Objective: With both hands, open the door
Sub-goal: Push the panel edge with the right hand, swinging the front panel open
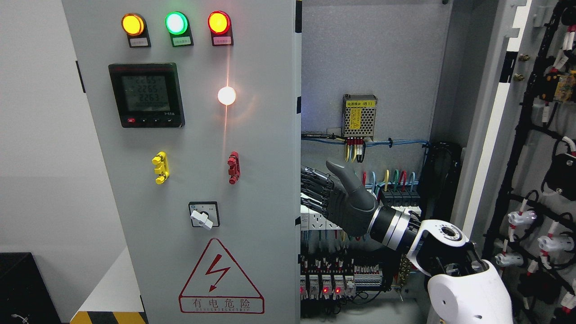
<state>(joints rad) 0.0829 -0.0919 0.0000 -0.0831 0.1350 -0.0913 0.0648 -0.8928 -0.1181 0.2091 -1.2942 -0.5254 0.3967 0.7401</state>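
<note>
The grey left door (265, 148) of the electrical cabinet stands closed, carrying three lit lamps, a meter and a rotary switch. The right door (499, 135) is swung wide open to the right, its wired inner face showing. My right hand (317, 191) reaches in from the lower right, inside the opened half of the cabinet. Its dark fingers (312, 182) stretch left to the left door's free edge, where the tips slip out of sight behind it. The thumb (339, 173) points up, apart from the fingers. Nothing is clasped. My left arm does not show.
Behind the hand sit a power supply (359, 116), blue wiring and rows of breakers (337, 281). Cable bundles and white connectors (522, 218) hang on the open door. A warning triangle (220, 281) marks the closed door. A black box (20, 288) stands at lower left.
</note>
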